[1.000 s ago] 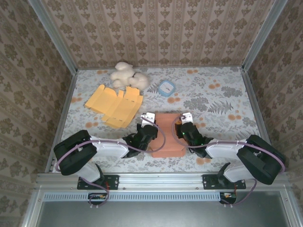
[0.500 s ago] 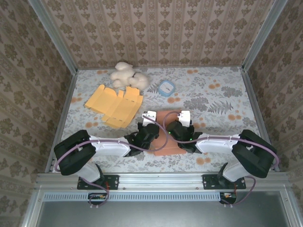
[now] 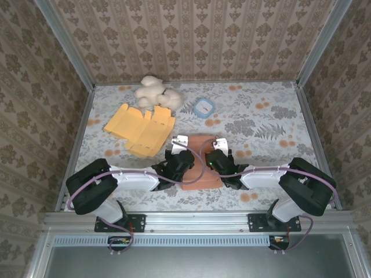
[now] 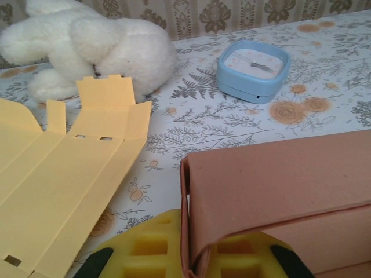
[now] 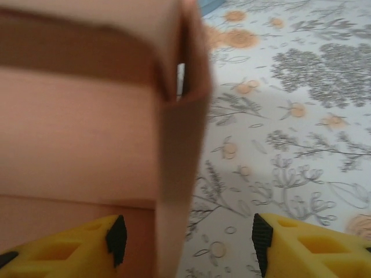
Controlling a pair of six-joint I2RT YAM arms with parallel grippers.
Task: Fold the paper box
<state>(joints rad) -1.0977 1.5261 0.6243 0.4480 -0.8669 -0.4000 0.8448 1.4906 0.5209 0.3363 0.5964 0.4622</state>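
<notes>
A salmon-brown paper box [image 3: 198,171] lies partly folded at the near middle of the table, between my two grippers. My left gripper [image 3: 181,160] is at its left side. In the left wrist view the yellow fingers [image 4: 145,249] are shut on the box's doubled left edge [image 4: 194,231], and a top panel [image 4: 278,179] arches over to the right. My right gripper [image 3: 215,160] is at the box's right side. Its jaws [image 5: 185,237] stand open, with the box's upright side flap [image 5: 177,191] between them, close to the left finger [image 5: 69,249] and clear of the right finger [image 5: 307,243].
A flat yellow box blank [image 3: 142,128] lies at the left, with a white plush toy [image 3: 156,92] behind it and a small blue square clock [image 3: 204,108] at the back middle. Patterned walls with metal rails enclose the table on three sides.
My right gripper has slid left against the box and opened its jaws. The left gripper has kept its grip and barely moved.
</notes>
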